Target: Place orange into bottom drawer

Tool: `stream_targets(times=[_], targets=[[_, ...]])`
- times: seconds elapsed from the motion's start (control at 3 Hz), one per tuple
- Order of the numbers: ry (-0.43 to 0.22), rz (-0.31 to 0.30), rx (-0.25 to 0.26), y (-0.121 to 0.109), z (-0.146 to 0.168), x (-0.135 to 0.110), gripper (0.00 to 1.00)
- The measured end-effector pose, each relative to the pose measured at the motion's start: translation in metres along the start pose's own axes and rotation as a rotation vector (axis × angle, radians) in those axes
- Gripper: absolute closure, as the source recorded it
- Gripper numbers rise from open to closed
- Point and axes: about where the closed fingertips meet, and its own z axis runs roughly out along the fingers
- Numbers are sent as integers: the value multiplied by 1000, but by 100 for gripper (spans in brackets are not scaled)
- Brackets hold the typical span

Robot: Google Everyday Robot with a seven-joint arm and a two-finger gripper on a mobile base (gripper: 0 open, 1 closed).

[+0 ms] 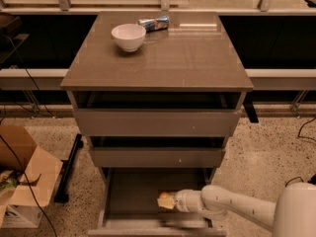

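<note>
Claw (pixel 165 201) lower centre of frame, inside bottom drawer (pixel 132 191), clamped on orange (pixel 163 195). Transport judged done; release not yet done. You have left: open claw, pull clear.

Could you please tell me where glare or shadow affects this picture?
Camera view: glare streaks the cabinet top beside the can; the open bottom drawer lies in dim shadow, where the gripper hangs near its middle with the orange barely showing.
</note>
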Motion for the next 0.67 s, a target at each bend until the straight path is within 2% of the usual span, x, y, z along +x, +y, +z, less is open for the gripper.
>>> stream_targets(times=[0.33,0.67], targets=[[-5,27,16,-13,30,16,87],[0,78,61,-28,55,40,69]])
